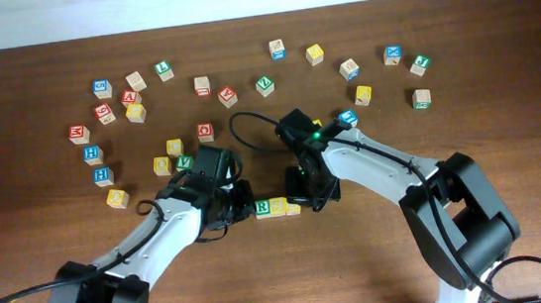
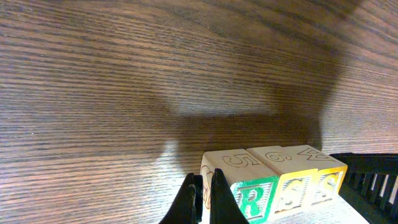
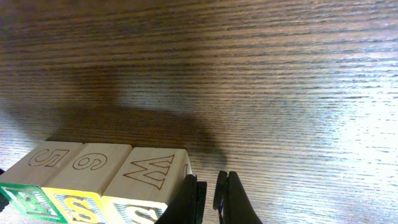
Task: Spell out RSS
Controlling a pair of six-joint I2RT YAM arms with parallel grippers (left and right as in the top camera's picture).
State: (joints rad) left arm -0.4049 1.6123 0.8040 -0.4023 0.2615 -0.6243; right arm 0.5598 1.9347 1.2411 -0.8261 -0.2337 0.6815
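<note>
R cube [image 2: 252,200], middle S cube [image 2: 293,194], end S cube [image 2: 328,186] abut, just below centre | left gripper [image 2: 204,202], right gripper [image 3: 211,199] clenched empty, seemingly touching row ends | risk: careless retreat drags row crooked

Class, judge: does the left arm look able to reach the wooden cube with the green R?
Probably yes: the left gripper sits beside the wooden cube with the green R, nothing between them.
</note>
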